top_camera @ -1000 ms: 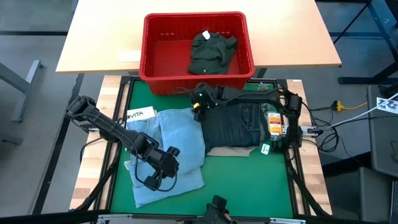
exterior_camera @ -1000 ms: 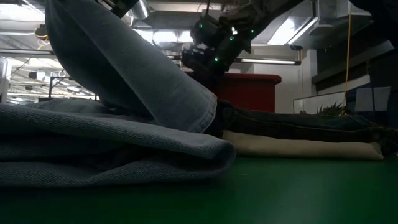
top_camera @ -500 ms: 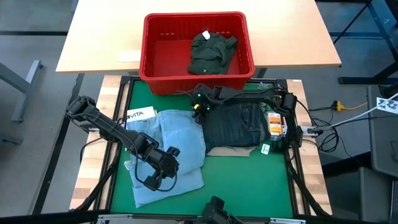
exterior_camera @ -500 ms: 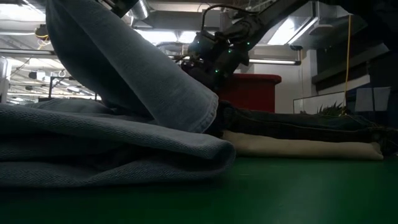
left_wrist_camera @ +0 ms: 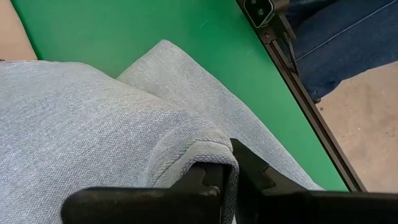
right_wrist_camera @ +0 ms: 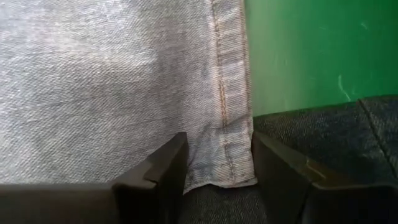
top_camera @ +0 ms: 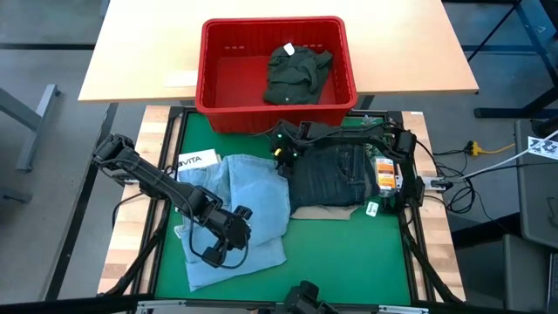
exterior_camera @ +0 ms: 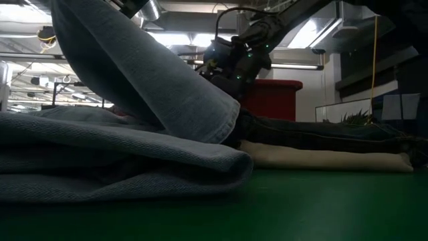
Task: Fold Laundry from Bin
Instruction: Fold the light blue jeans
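Jaws of right gripper (right_wrist_camera: 214, 177) spread astride hemmed corner of light blue jeans (top_camera: 240, 196) beside dark navy jeans (top_camera: 336, 174), hem running lengthwise between fingers; left gripper (top_camera: 228, 240) clamped on same garment's far edge.

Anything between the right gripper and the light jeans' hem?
Nothing visible. The right gripper stands open right over the light blue jeans, the hem corner between its fingers. The left gripper is shut on another edge.
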Robot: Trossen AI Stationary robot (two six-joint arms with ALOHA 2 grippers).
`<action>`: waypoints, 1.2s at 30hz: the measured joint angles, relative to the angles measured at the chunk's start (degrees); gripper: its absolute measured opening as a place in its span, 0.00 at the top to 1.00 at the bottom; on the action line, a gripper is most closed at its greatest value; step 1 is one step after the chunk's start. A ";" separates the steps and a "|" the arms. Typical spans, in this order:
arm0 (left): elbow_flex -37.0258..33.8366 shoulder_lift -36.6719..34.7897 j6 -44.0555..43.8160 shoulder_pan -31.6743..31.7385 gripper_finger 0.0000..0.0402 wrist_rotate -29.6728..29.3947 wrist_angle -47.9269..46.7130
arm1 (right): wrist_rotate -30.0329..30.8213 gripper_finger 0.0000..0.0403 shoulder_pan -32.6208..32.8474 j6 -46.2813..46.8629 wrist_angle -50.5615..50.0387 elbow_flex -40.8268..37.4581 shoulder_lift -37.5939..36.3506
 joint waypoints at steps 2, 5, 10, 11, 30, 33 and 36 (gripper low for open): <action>0.00 0.00 0.00 0.00 0.99 0.03 0.00 | -1.67 0.57 0.00 -0.43 -0.02 0.00 0.00; 0.00 0.00 0.00 -0.02 0.99 0.10 0.00 | -6.64 0.64 0.00 -1.28 -0.22 -0.02 0.00; 0.00 0.00 0.00 -0.02 0.99 0.11 0.00 | -12.62 0.86 0.00 -1.30 -0.20 -0.02 0.00; 0.00 0.00 0.00 -0.02 0.99 0.10 0.00 | -13.03 0.90 0.00 -1.33 -0.16 -0.02 0.00; -0.02 0.00 -0.02 0.02 0.99 -7.05 0.04 | -14.01 0.98 0.07 2.05 -0.92 -0.09 -11.60; -0.02 0.00 -0.01 0.13 0.99 -9.51 0.38 | -13.94 0.99 0.07 3.40 -1.78 -0.09 -14.45; -0.02 0.00 0.02 0.40 0.99 -11.88 1.83 | -13.13 0.99 0.07 4.94 -2.61 -0.09 -17.72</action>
